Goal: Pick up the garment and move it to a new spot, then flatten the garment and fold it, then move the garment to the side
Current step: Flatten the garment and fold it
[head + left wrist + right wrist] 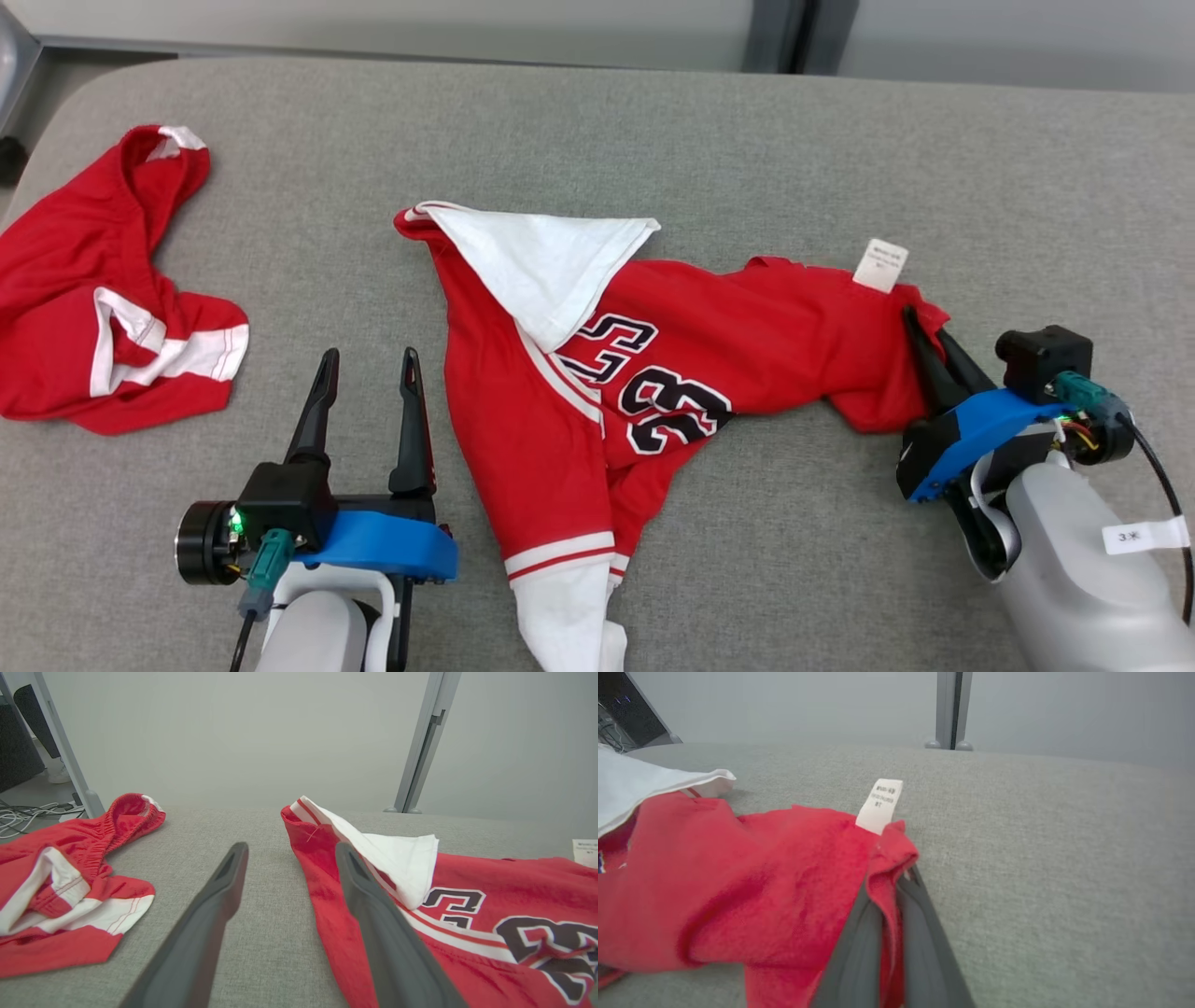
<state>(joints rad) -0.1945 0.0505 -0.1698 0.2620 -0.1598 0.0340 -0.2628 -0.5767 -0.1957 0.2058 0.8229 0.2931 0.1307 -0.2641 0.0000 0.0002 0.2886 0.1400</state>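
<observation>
Garment [672,373]: red, numbered, sprawled rumpled across middle of grey surface [747,121], white flap [541,261] turned over at far end. Pinched at right corner, just below label [880,264], by right gripper [922,322], fingers clamped tight on a red fold. Left edge just beside left gripper [369,359], spread wide, holding nothing. Second red piece [103,308] well apart, further left.

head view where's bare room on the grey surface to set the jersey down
Widest bare patch: the grey surface at far right, beyond the tag and the right claw. A bare strip runs along the back edge behind both garments. The gap between the red shorts and jersey is narrow, with the open left claw in it. Left and centre: crowded.
</observation>
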